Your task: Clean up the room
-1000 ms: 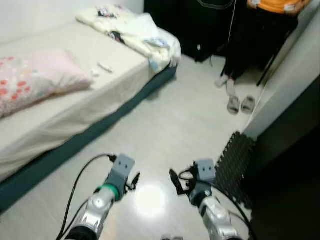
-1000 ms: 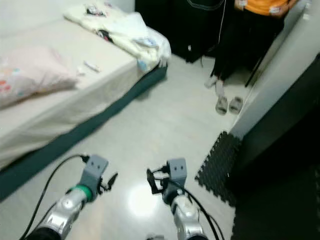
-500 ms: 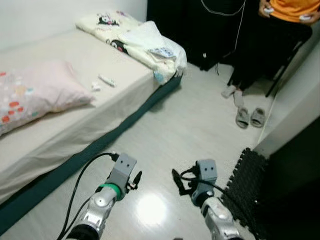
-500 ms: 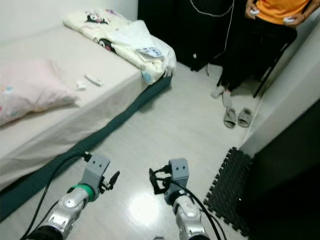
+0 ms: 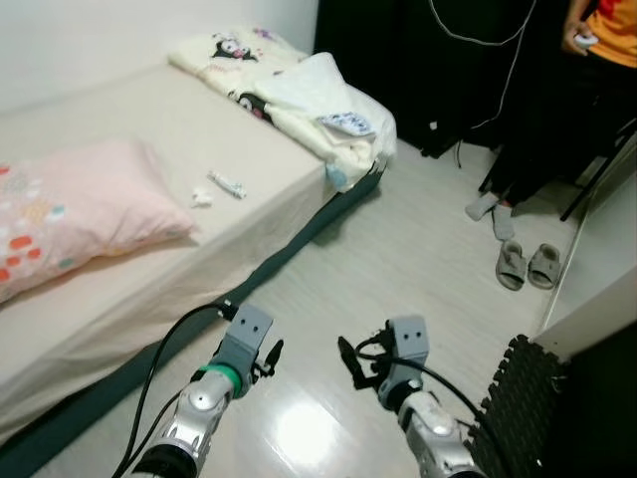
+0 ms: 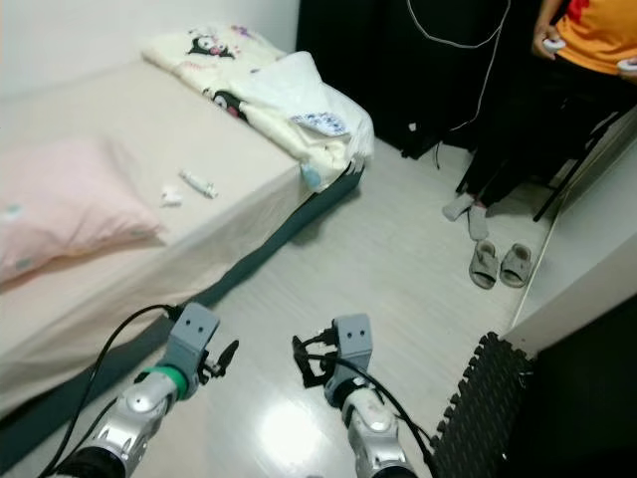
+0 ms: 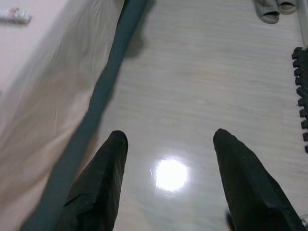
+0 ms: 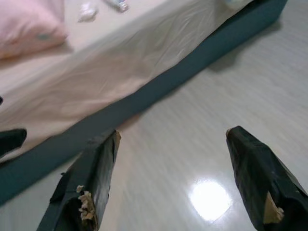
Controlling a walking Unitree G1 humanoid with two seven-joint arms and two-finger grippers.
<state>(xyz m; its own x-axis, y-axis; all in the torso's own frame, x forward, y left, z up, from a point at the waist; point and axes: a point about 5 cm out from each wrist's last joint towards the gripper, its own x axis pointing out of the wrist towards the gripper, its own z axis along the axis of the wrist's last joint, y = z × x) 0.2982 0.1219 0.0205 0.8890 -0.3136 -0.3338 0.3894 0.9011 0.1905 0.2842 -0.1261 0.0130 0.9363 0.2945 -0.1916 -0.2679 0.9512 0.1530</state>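
Note:
A low bed [image 5: 149, 249] with a beige sheet runs along the left. On it lie a pink pillow [image 5: 80, 204], a crumpled white tissue [image 5: 202, 198] and a small tube [image 5: 228, 183]; the tissue [image 8: 87, 10] also appears in the right wrist view. A cartoon-print blanket [image 5: 299, 95] is bunched at the bed's far end, with a patterned blue-white item [image 5: 346, 122] on top. My left gripper [image 5: 272, 353] and right gripper [image 5: 346, 357] hover low over the pale floor beside the bed. Both are open and hold nothing, the left gripper [image 7: 168, 137] and right gripper [image 8: 173, 132] over bare floor.
A pair of grey slippers [image 5: 528, 265] lies on the floor at the right. A person [image 5: 597, 60] in an orange top sits at the back right by a black curtain. A black foam mat [image 5: 523, 398] lies at the near right beside a white wall edge.
The whole view has swung left and lifted, bringing the bed more into the picture and pushing the slippers and mat rightward. Both arms keep the same pose.

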